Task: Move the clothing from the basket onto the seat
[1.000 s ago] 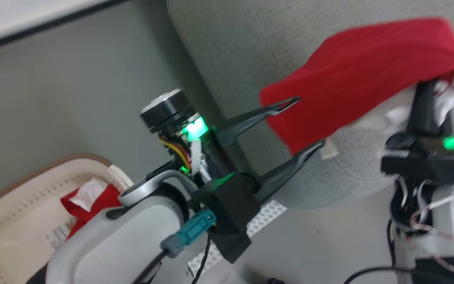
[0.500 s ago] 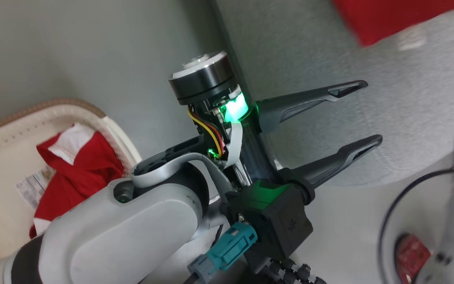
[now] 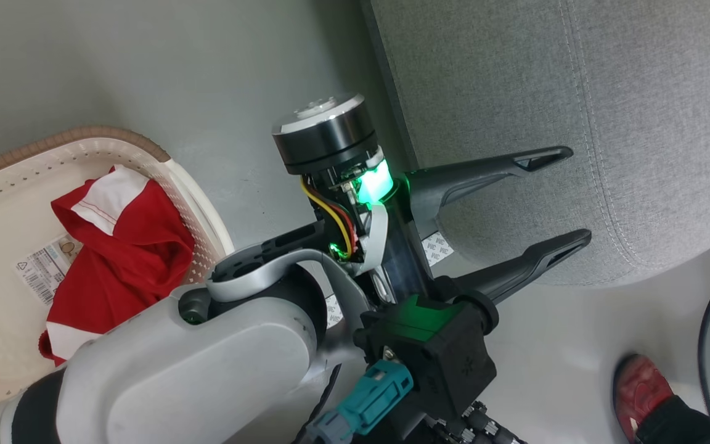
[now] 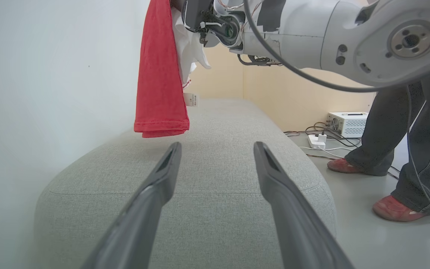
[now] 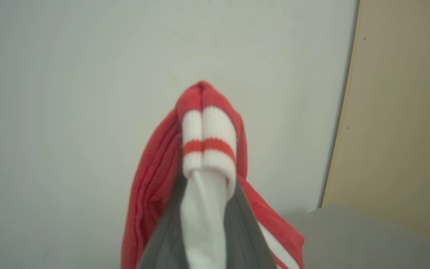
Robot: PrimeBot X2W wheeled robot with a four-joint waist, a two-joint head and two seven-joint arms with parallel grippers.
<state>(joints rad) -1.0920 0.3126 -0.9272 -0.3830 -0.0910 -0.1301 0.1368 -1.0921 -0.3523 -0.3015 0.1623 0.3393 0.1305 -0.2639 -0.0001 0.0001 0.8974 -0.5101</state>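
Over the seat (image 4: 215, 175), clothing (image 4: 159, 74) hangs vertically, hem pointing down.

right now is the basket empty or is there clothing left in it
Not empty. A red garment with white panels lies crumpled inside the basket, beside a barcode label.

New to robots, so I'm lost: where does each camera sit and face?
Head: on the head, looking down at basket and seat; open left gripper shows.
Left wrist: looks along the seat; own fingers, right arm show.
Right wrist: faces a wall; right gripper shut on red garment.
Shared: both wrist views show that garment.
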